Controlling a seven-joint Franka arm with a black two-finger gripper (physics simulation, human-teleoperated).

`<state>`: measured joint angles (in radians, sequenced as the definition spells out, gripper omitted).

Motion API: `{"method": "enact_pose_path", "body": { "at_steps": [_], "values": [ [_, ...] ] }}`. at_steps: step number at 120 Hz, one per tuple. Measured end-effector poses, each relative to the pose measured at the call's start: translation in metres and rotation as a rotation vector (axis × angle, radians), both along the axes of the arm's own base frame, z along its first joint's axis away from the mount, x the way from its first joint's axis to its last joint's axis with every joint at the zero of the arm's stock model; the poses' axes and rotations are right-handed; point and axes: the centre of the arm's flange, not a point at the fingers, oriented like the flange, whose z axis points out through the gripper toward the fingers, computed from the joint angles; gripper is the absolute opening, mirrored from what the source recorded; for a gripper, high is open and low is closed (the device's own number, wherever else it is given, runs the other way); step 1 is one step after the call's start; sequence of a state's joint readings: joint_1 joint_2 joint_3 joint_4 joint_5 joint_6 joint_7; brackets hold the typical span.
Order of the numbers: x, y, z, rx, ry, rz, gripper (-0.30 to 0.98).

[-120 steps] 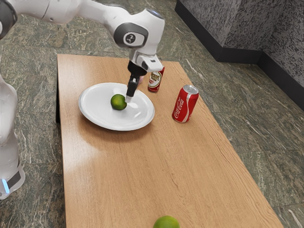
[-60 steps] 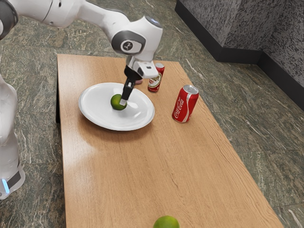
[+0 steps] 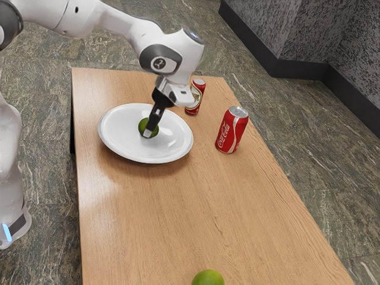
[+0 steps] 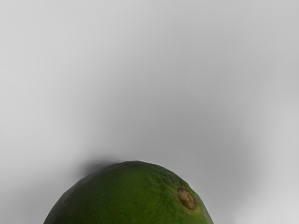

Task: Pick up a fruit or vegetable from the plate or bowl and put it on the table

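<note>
Hand (image 3: 148, 133) hangs at a round green lime (image 4: 128, 196) with one brown spot.

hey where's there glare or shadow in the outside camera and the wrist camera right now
Exterior view: bright glare on the white plate, a pale sheen on the table toward that view's left, and a soft shadow below the plate's near rim. Wrist view: soft grey shading across the pale background, with a darker smudge beside the lime.

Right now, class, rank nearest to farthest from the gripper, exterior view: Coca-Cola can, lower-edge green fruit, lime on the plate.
1. Lime, on the plate, at the gripper.
2. Coca-Cola can, toward the exterior view's right.
3. Green fruit, at the lower edge.
</note>
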<state>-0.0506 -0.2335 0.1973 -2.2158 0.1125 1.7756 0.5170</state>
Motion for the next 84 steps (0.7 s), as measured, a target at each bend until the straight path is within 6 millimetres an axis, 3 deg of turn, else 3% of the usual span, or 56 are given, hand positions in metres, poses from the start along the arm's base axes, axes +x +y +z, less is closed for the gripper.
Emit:
{"method": "enact_pose_path", "body": {
  "at_steps": [36, 67, 84],
  "values": [
    [0.0, 0.001, -0.007, 0.0, 0.006, 0.002, 0.66],
    [0.003, 0.004, -0.017, 0.003, 0.026, 0.021, 0.38],
    [0.003, 0.004, -0.014, 0.014, 0.022, 0.043, 0.35]
  ]
}}
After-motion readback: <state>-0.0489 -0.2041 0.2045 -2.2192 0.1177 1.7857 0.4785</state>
